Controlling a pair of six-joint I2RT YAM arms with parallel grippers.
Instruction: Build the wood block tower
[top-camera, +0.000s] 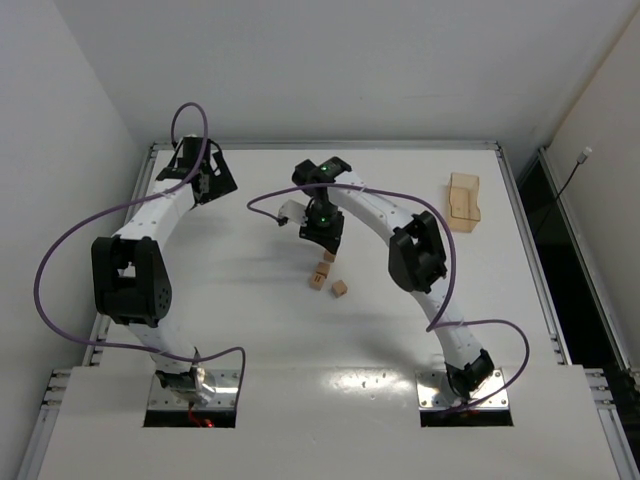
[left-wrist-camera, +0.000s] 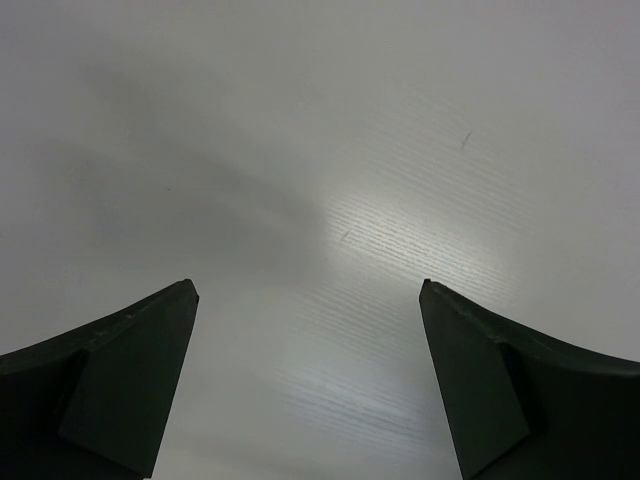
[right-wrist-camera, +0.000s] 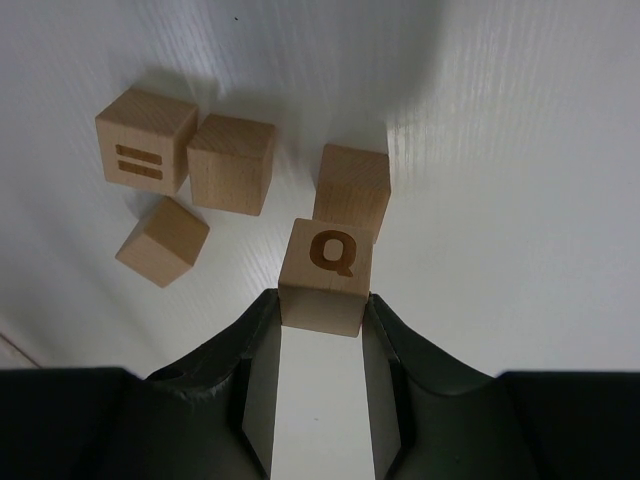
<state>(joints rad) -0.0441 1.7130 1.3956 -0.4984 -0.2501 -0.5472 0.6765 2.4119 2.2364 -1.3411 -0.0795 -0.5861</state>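
On white table (top-camera: 250, 330) between pale walls (top-camera: 330, 60), right claw (right-wrist-camera: 320, 308) pinching Q block (right-wrist-camera: 326, 272), left claw (left-wrist-camera: 308, 292) spread

Near the middle of the white table (top-camera: 250, 330), four small pale tan wooden cubes (top-camera: 319, 279) sit clustered at the tip of the right gripper (top-camera: 325, 246). The white-and-black left arm (top-camera: 150, 215) reaches into the far left corner. An open pale wooden box lies far right.
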